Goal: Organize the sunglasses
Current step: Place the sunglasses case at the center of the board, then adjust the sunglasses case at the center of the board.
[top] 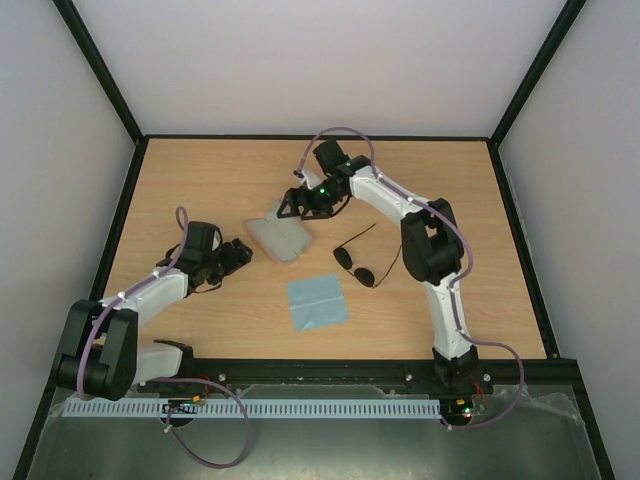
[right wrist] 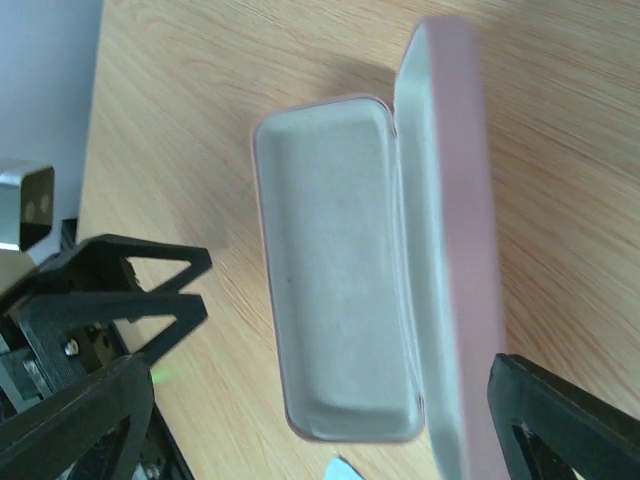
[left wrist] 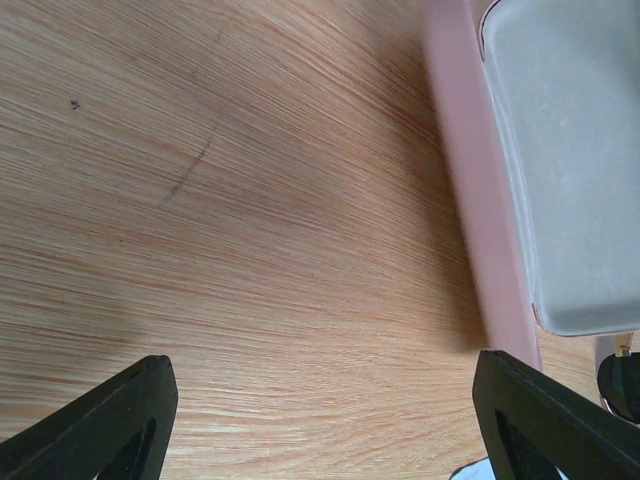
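Note:
The sunglasses [top: 362, 265], dark oval lenses on a thin wire frame, lie unfolded on the table right of centre, touched by neither gripper. A pink case [top: 280, 238] lies open beside them, its grey lining [right wrist: 340, 270] facing up and its lid [right wrist: 450, 250] raised. My right gripper [top: 295, 205] hovers over the case's far end, open, its fingers [right wrist: 560, 420] straddling the case without touching it. My left gripper [top: 238, 255] is open just left of the case [left wrist: 570, 170], with bare wood between its fingertips [left wrist: 110, 420].
A light blue cloth [top: 317, 302] lies flat in front of the case; one corner [right wrist: 340, 470] shows in the right wrist view. The left gripper's black frame [right wrist: 120, 290] is close to the case's left side. Black rails edge the table.

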`<state>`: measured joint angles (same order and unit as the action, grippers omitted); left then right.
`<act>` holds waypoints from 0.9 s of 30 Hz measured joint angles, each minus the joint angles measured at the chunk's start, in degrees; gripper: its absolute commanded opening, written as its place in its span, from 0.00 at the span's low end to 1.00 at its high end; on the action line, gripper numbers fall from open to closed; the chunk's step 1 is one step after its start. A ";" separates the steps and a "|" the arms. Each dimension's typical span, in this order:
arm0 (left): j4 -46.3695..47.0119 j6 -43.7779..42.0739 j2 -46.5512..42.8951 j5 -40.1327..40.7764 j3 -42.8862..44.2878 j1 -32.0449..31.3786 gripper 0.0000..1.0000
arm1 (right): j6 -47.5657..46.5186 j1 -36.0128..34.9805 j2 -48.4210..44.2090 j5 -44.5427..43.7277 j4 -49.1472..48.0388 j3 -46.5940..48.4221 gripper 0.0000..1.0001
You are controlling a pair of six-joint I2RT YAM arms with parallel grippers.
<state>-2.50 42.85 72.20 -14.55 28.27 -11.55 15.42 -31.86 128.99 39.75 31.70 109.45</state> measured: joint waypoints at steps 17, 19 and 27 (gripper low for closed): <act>-2.27 0.02 -3.61 -0.04 0.90 0.00 0.86 | -0.96 -1.84 -6.40 -21.99 1.03 -7.04 0.78; -2.80 0.02 -4.44 -0.02 1.51 0.00 0.86 | -1.18 -1.92 -5.33 -22.82 1.09 -6.56 0.74; -4.57 -0.02 -6.08 -0.02 2.01 0.00 0.86 | -2.19 -2.47 -1.49 -24.09 2.16 -5.88 0.59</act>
<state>-7.07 42.83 66.13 -14.57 30.28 -11.55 13.23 -34.33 127.50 15.66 33.87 103.57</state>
